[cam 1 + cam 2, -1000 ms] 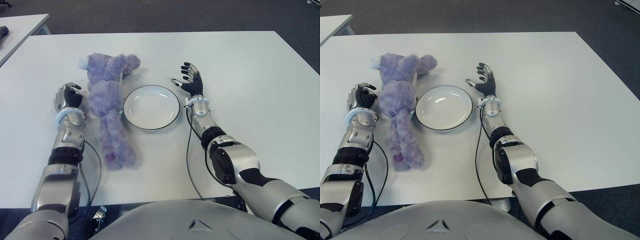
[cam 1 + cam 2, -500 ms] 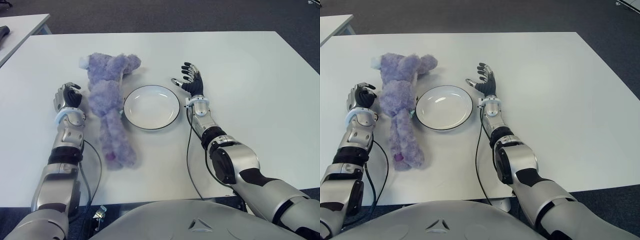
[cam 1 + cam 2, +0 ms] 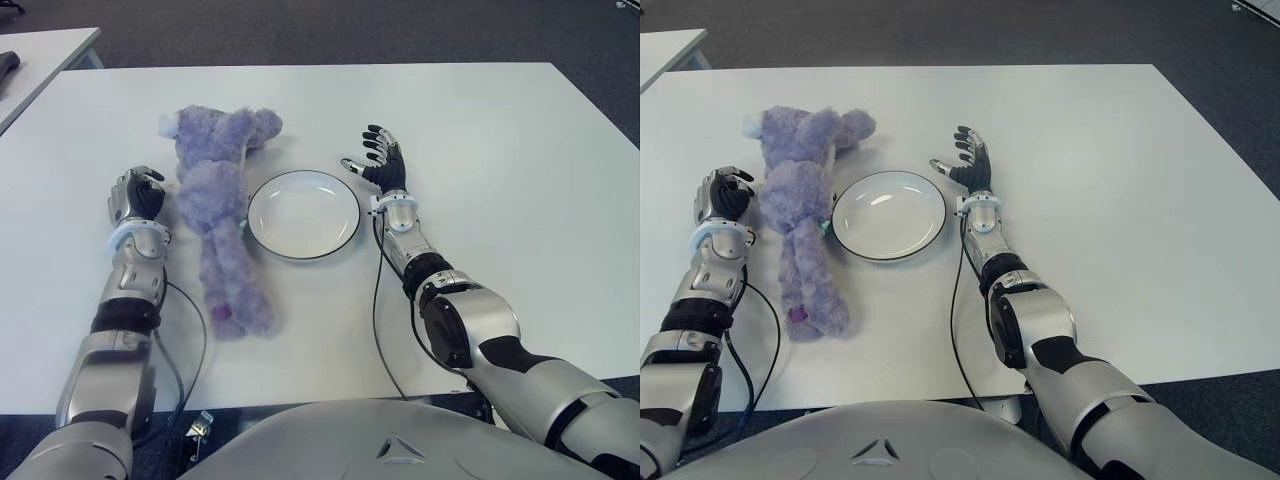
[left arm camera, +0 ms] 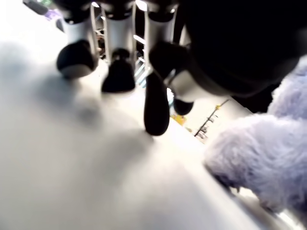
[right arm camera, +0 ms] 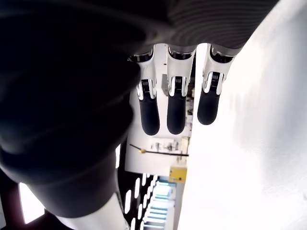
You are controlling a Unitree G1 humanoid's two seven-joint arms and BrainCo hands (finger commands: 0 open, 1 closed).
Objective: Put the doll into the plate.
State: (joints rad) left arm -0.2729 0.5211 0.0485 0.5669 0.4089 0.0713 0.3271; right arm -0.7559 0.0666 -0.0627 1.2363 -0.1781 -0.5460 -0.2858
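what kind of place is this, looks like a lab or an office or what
Probably a robot test room or lab, office-like. A bare white table holds only a purple plush doll and an empty plate, dark carpet lies beyond it, and a second table stands at the left.

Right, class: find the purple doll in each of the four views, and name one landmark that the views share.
Left eye view: doll, left of the plate.
Right eye view: doll, left of the plate.
Left wrist view: doll, beside the left hand.
Right wrist view: not in it.
Shared landmark: the white table.
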